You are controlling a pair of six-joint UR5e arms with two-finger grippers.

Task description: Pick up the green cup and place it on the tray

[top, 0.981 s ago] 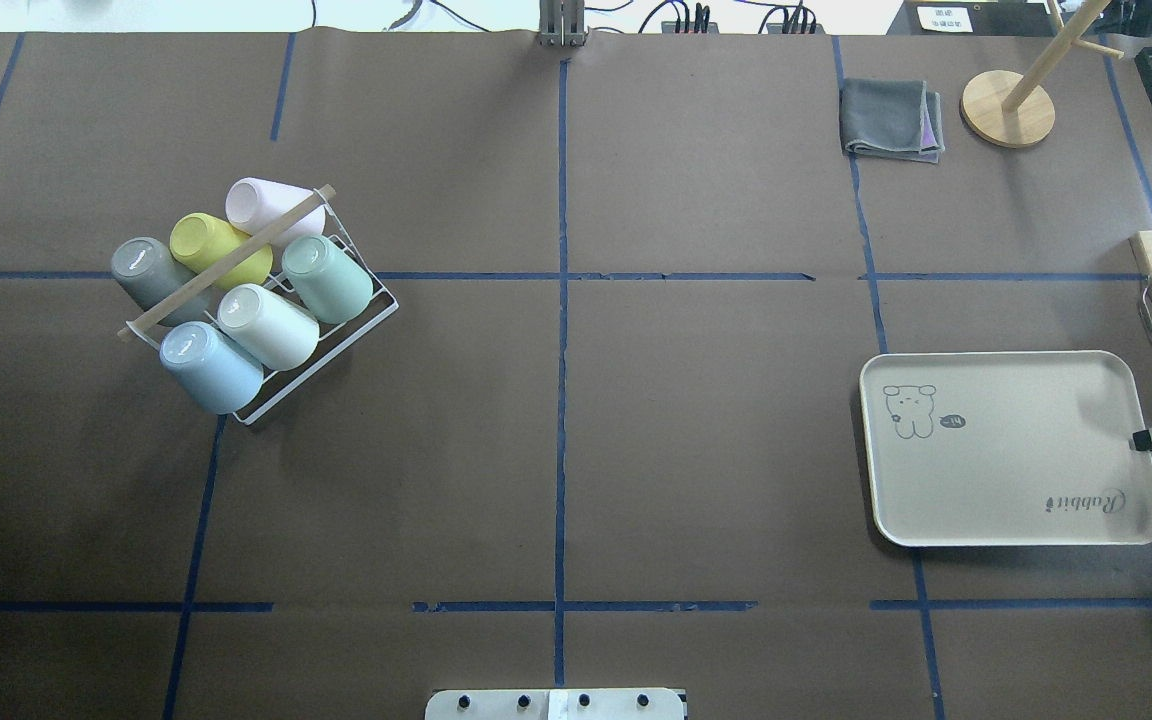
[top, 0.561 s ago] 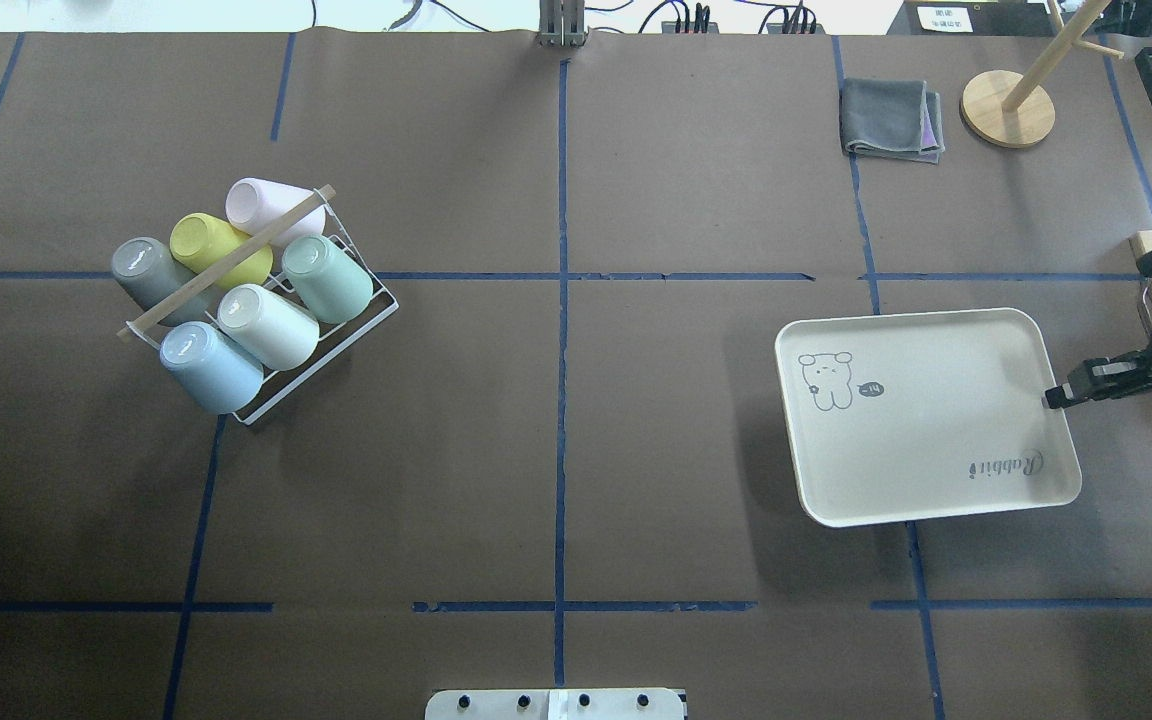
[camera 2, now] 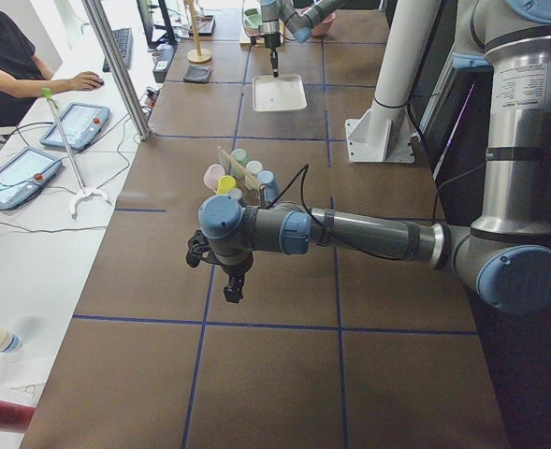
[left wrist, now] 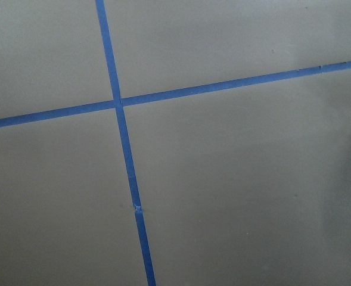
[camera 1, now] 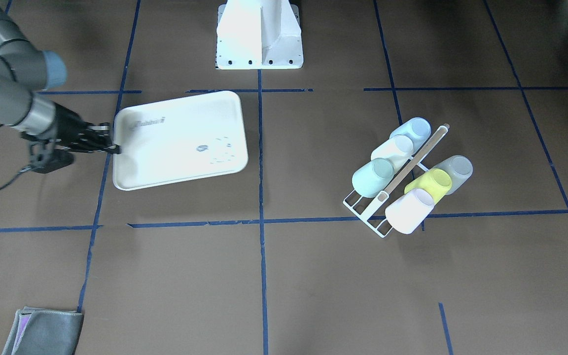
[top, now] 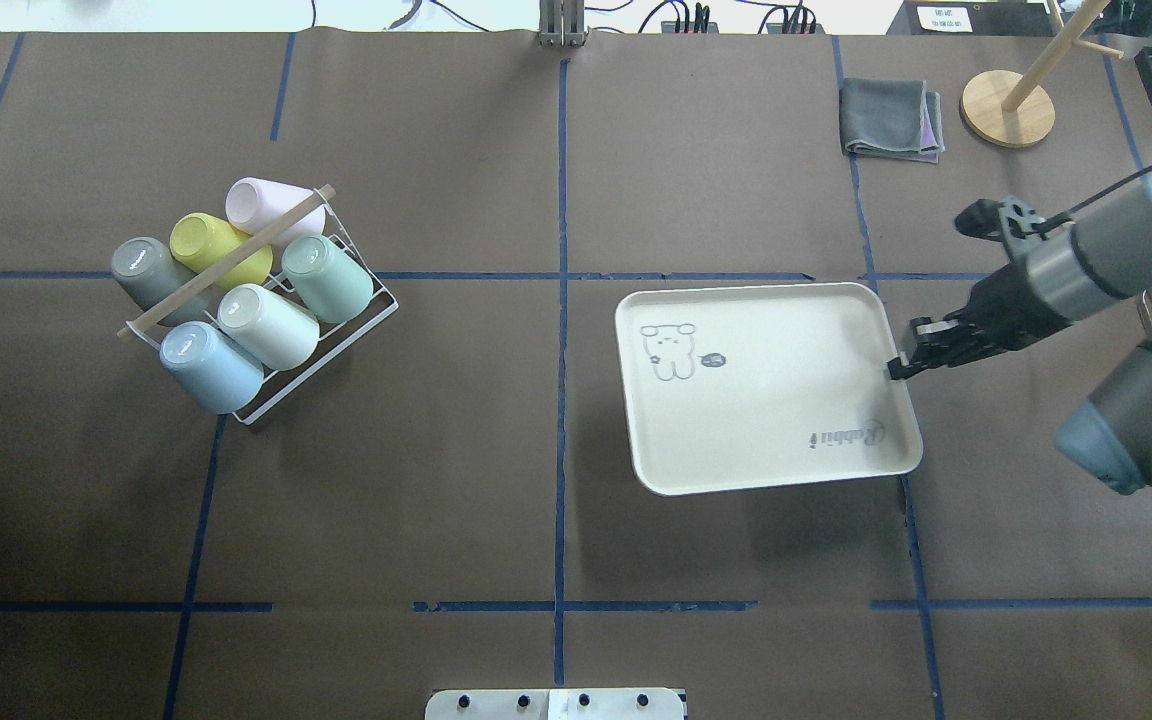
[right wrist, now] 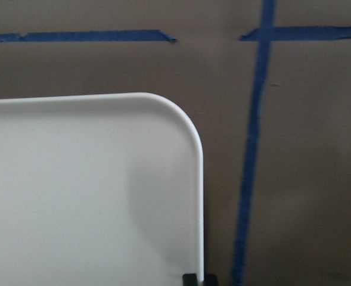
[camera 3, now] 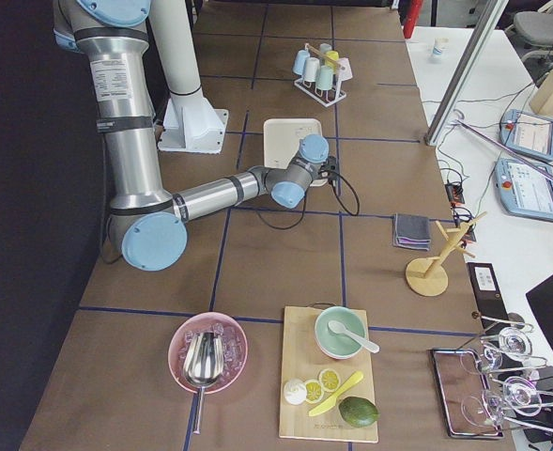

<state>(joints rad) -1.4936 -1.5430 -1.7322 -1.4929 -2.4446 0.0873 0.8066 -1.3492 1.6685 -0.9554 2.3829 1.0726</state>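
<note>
We pinch the tray (top: 766,390) rim w/ right jaws, shut tight; left jaws: empty, open or shut can't tell. Our green cup (top: 326,278) sits in rack (top: 388,308), well apart. We should lower tray flat, nr rack.

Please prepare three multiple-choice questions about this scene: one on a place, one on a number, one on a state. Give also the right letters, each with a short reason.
1. What do the jaws of the right gripper hold?
A. the tray by its rim
B. a bottle
C. nothing
2. Where is the green cup?
A. on the tray
B. in the gripper
C. in the wire rack
3. How many cups are in the rack?
A. four
B. six
C. eight
Answers: 1 A, the jaws pinch the tray's edge; 2 C, it leans in the rack, far from the tray; 3 B, grey, yellow, pink, green, white, blue.
</note>
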